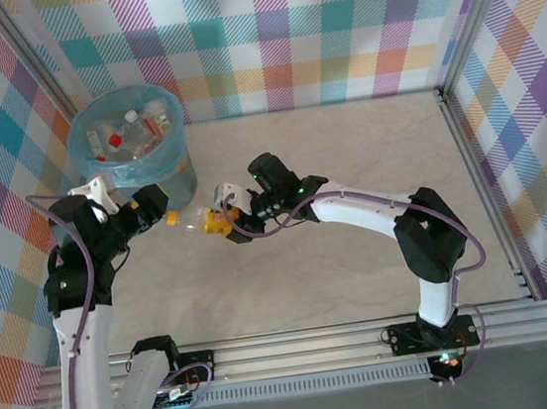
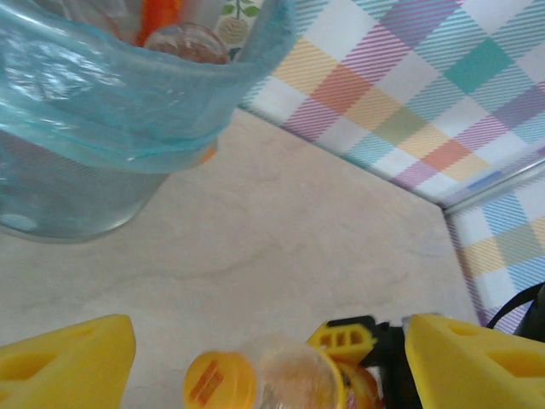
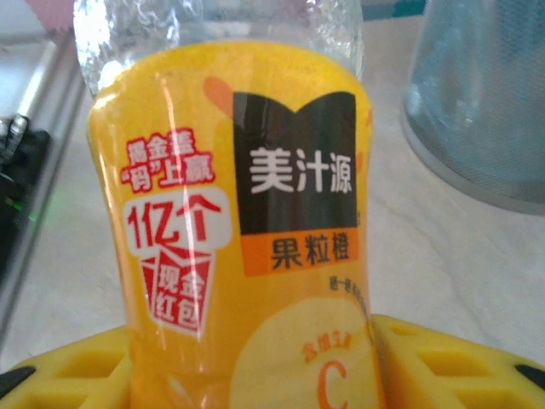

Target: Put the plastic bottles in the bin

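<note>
The right gripper (image 1: pixel 218 221) clamps the orange-label juice bottle (image 3: pixel 247 239) beside the bin (image 2: pixel 111 111) near the worktop's (image 1: pixel 347 155) far-left corner, so the left gripper (image 2: pixel 272 362), spread wide just short of its cap (image 2: pixel 220 381), should close squarely before any release.

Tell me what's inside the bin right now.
Several clear bottles, some with red caps, lie piled in the bin. Anything beneath them is covered.

**Two hands meet tip to tip**

The right arm reaches out low from its bent elbow. Its hand (image 1: pixel 218 221) is clamped on an orange-labelled bottle (image 3: pixel 247 213), with a yellow finger on each side. Just beyond that hand's tips the left hand (image 1: pixel 159 210) faces it, fingers (image 2: pixel 68 366) spread wide, its arm upright behind it.
</note>
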You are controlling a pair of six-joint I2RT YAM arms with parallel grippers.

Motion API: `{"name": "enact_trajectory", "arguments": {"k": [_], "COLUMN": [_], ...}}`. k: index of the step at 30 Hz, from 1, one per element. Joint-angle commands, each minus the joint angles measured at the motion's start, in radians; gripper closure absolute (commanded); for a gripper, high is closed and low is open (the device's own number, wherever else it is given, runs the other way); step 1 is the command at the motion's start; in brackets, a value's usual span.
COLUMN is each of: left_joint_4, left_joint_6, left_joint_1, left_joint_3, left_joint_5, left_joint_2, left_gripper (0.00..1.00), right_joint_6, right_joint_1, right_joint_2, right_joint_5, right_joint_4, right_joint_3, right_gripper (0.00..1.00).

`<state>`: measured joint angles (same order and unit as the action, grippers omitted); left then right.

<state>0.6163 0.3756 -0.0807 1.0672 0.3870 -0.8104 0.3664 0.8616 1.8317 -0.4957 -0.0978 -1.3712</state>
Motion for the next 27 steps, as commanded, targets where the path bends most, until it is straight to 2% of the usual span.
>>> {"name": "enact_trajectory", "arguments": {"k": [1,7,18,22,24,26,27], "left_joint_4": [-0.058,-0.006,-0.007,-0.011,-0.010,-0.007,-0.005], "left_joint_6": [0.058,0.067,0.101,0.112,0.122,0.130,0.133], "left_joint_1": [0.009,0.015,0.031,0.043,0.047,0.050,0.051], "left_joint_3": [-0.014,-0.030,-0.054,-0.055,-0.052,-0.048,-0.046], "left_joint_5": [0.103,0.111,0.195,0.206,0.189,0.154,0.137], "left_joint_2": [-0.027,-0.064,-0.081,-0.079,-0.076,-0.070,-0.065], "left_gripper": [0.18,0.22,0.28,0.45,0.60,0.80,0.86], "right_joint_6": [-0.141,-0.234,-0.298,-0.307,-0.307,-0.300,-0.297], "right_joint_1": [0.013,0.013,0.010,0.010,0.010,0.010,0.010], "right_joint_2": [-0.038,-0.060,-0.078,-0.087,-0.090,-0.092,-0.091], "right_joint_5": [-0.136,-0.148,-0.170,-0.170,-0.171,-0.169,-0.164], "right_joint_4": [0.174,0.311,0.335,0.351,0.355,0.345,0.339], "right_joint_3": [0.030,0.081,0.107,0.116,0.121,0.123,0.123], "right_gripper": [0.45,0.42,0.41,0.41,0.40,0.39,0.38]}}
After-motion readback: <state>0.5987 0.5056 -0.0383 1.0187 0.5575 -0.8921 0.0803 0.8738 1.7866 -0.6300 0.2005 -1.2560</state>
